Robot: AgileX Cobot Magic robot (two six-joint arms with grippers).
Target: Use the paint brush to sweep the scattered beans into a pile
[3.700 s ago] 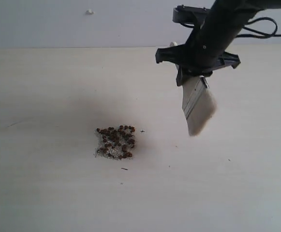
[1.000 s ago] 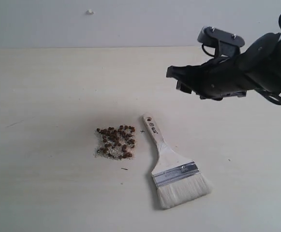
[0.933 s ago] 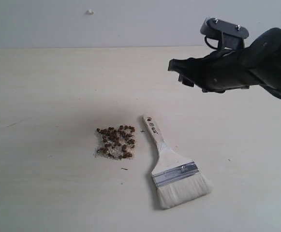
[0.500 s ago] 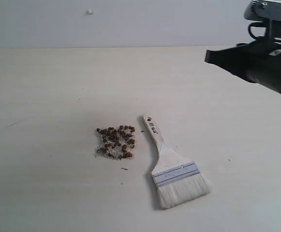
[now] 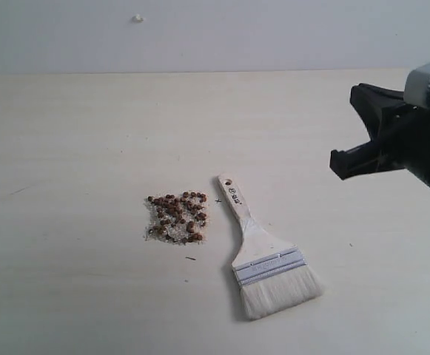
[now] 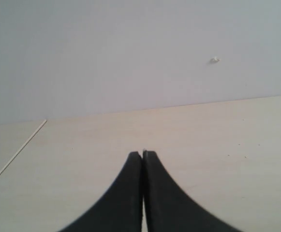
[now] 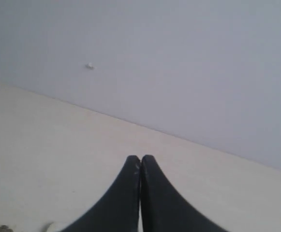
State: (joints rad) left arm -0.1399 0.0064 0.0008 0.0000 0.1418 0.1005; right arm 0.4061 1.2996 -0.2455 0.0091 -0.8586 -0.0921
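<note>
Exterior view: wide flat paint brush with a pale wooden handle, silver metal band and white bristles lies flat on the pale wood-grain tabletop. It is at lower centre-right of frame, with the holed handle end toward upper left and the bristles toward lower right. Nothing has hold of it. Tiny round reddish-brown beans mixed with pale crumbs sit in one tight cluster at lower centre. They are just left of the handle end, near it but not touching as far as I can tell. A couple of dark specks stray below the cluster.

My right gripper, black and two-fingered, has its fingertips pressed together on nothing. Its black arm shows at the right edge of frame, well apart from the brush. My left gripper is likewise closed and empty, and it is out of the exterior frame.

Handling, my guess:
- **Brush:** light, with a stiff, smooth handle. The bristles are soft and would splay if pressed.
- **Where to grip:** the handle, between the hole and the metal band, pinching its two long edges from above since it lies flat.
- **Beans:** small and round, so they will roll. Light strokes only.

Containers: none in view, so the beans lie bare on the table. The beans look gathered already, so the task reads as about done.
</note>
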